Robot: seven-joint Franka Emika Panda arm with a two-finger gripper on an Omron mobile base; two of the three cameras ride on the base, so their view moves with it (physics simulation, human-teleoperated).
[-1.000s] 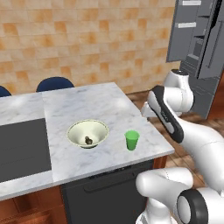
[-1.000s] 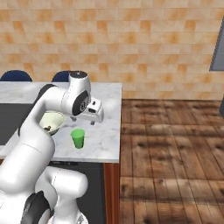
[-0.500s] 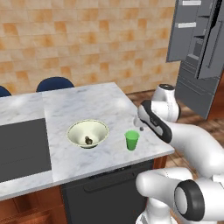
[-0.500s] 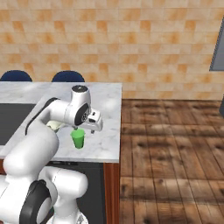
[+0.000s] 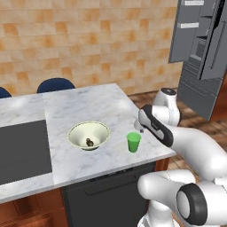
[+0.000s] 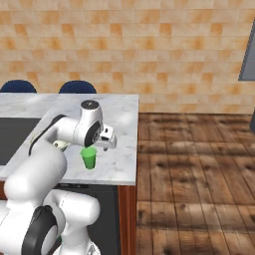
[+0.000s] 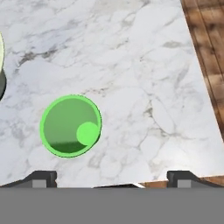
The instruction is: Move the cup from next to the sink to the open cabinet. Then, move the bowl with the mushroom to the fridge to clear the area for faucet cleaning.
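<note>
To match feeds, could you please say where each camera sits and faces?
Left base view: behind the arm's left, facing forward-down over the white marble counter; arm lower right.
Right base view: behind its right, same counter; arm lower left.
Hand view: on the hand, looking down; open gripper at bottom.
Shared: small green cup.

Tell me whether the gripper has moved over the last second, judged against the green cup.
Yes. In the right base view the gripper has swung down toward the counter and now hangs open just above and beside the green cup, which has stayed beside the bowl.
</note>
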